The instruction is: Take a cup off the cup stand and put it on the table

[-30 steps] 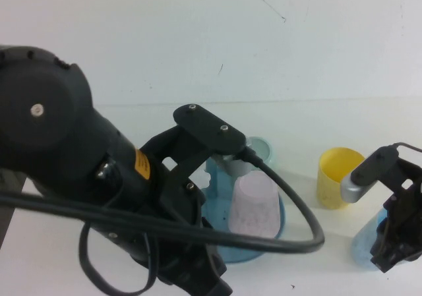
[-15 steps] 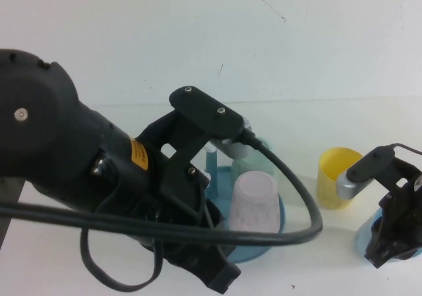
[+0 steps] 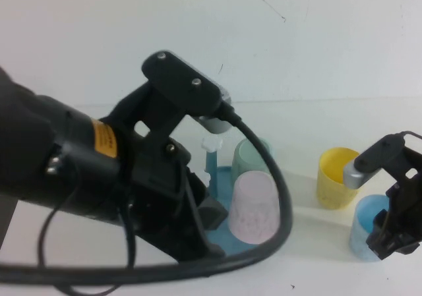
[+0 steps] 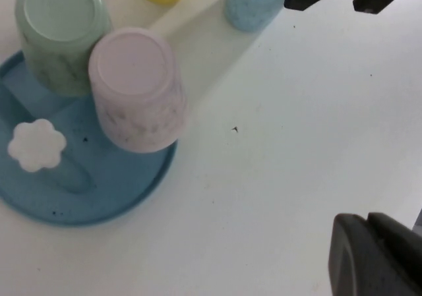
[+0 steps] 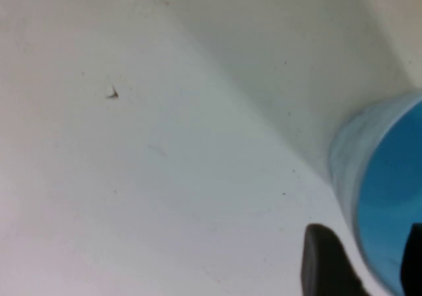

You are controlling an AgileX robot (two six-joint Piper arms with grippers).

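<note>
The sky-blue cup [image 3: 366, 227] stands upright, mouth up, on the white table [image 3: 310, 269] at the right, next to the yellow cup [image 3: 335, 176]. My right gripper [image 3: 395, 238] is over its near right rim. In the right wrist view one fingertip [image 5: 324, 256] is outside the cup [image 5: 386, 177] wall and the other inside, with a gap; it is open. The blue cup stand [image 3: 221, 176] holds an upturned lilac cup [image 3: 254, 207], a mint-green cup [image 3: 250, 154] and a bare peg with a white knob [image 3: 212, 143]. My left gripper [image 4: 368, 222] is shut and empty above the table, near the stand.
My left arm [image 3: 99, 171] fills the left and lower middle of the high view and hides the stand's near left part. The left wrist view shows the stand [image 4: 99, 187], both its cups and bare white table [image 4: 277, 151] to its side.
My right gripper brought the sky-blue cup from a tilt to upright on the table. My left arm rose, uncovering the peg and the mint-green cup.
</note>
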